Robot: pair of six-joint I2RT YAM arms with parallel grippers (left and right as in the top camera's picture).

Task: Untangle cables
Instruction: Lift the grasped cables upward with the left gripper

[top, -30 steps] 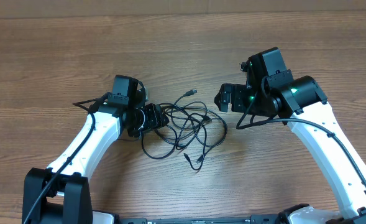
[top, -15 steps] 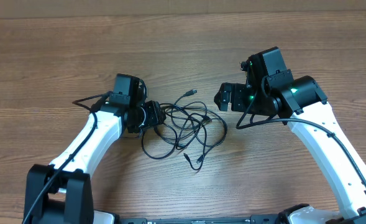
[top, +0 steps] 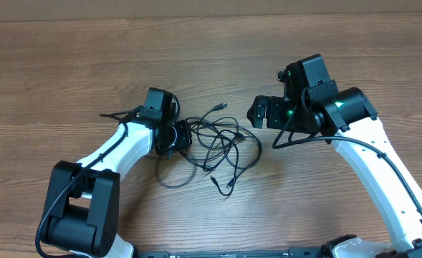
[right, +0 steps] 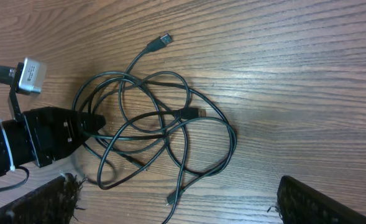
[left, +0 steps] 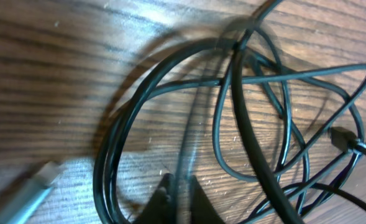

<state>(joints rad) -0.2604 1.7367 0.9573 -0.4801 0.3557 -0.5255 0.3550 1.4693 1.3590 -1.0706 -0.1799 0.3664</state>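
The cables (top: 219, 140) lie as one loose black tangle on the wooden table between my two arms. One silvery plug (top: 223, 106) points away at the far side. My left gripper (top: 183, 135) is at the tangle's left edge, shut on a thin strand. In the left wrist view the fingertips (left: 178, 186) pinch that blurred strand, with loops (left: 242, 112) and a grey plug (left: 36, 183) around them. My right gripper (top: 258, 112) hangs open to the right of the tangle. Its fingers (right: 319, 199) frame the cables (right: 170, 118) from above without touching.
The table is bare brown wood (top: 67, 64) all round the tangle. A free cable end (top: 218, 183) trails toward the near edge. The left arm's own thicker black cord (top: 114, 115) sticks out to its left.
My left gripper has moved down, and has shut on a strand at the tangle's left side. The near left loop has shifted. The right arm has not moved.
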